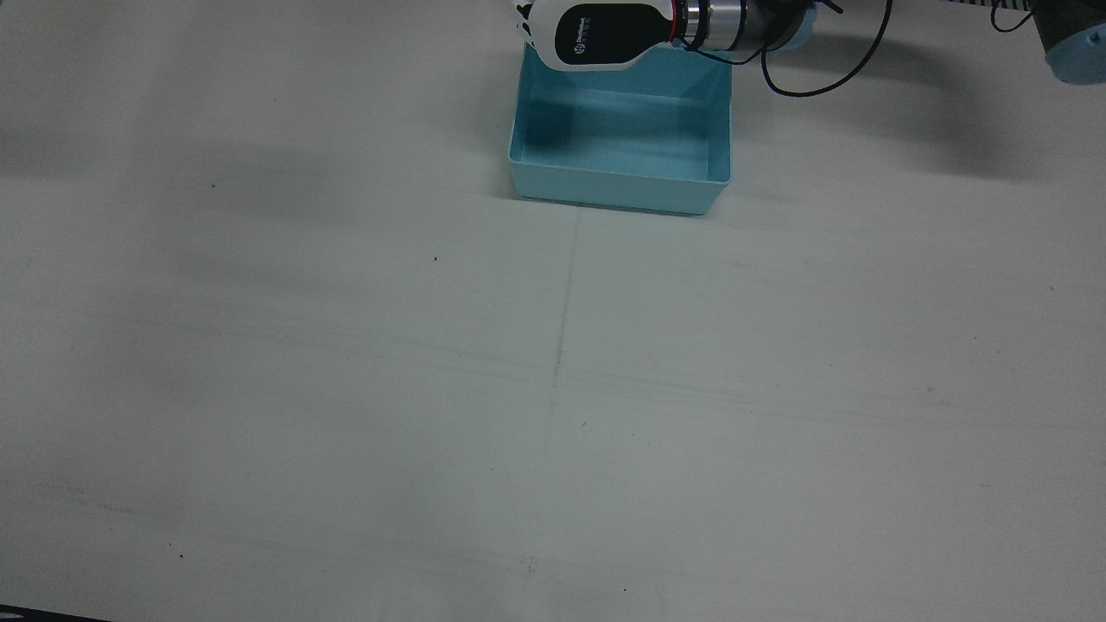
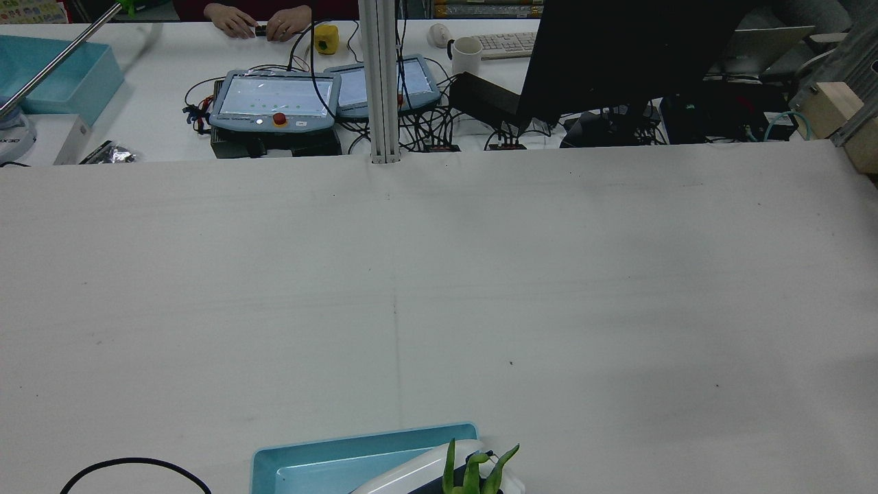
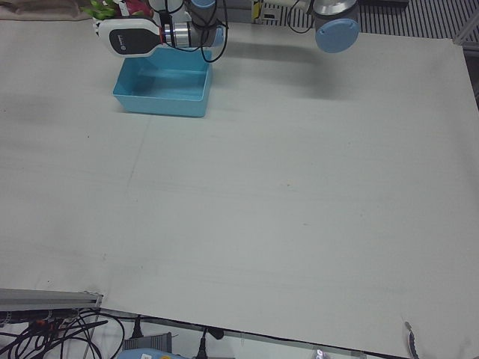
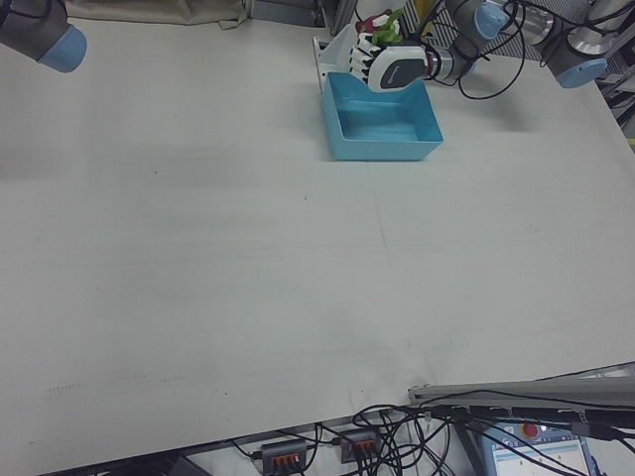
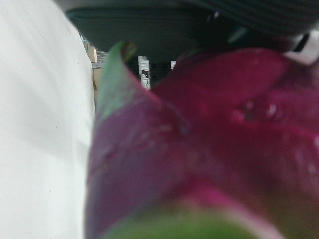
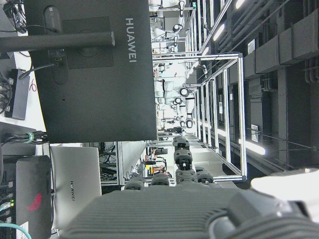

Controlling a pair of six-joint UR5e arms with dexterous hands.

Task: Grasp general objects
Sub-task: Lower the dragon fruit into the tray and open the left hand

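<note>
My left hand [image 1: 596, 34] hovers over the robot-side edge of a light blue bin [image 1: 618, 178] and is shut on a dragon fruit. In the front view the back of the hand hides the fruit. Its green leaf tips [image 2: 473, 466] stick up beside the white hand [image 2: 411, 475] in the rear view. Pink skin and green leaves of the fruit [image 4: 382, 25] show behind the hand [image 4: 392, 61] in the right-front view. The fruit [image 5: 209, 149] fills the left hand view, magenta and blurred. The right hand [image 6: 174, 199] shows only in its own view, fingers apart, holding nothing.
The bin [image 3: 161, 102] looks empty inside. The left arm's cable [image 1: 821, 82] loops over the table beside it. Beyond the table's far edge are two teach pendants [image 2: 274, 99], a monitor [image 2: 617, 55] and a person's hands [image 2: 257, 20].
</note>
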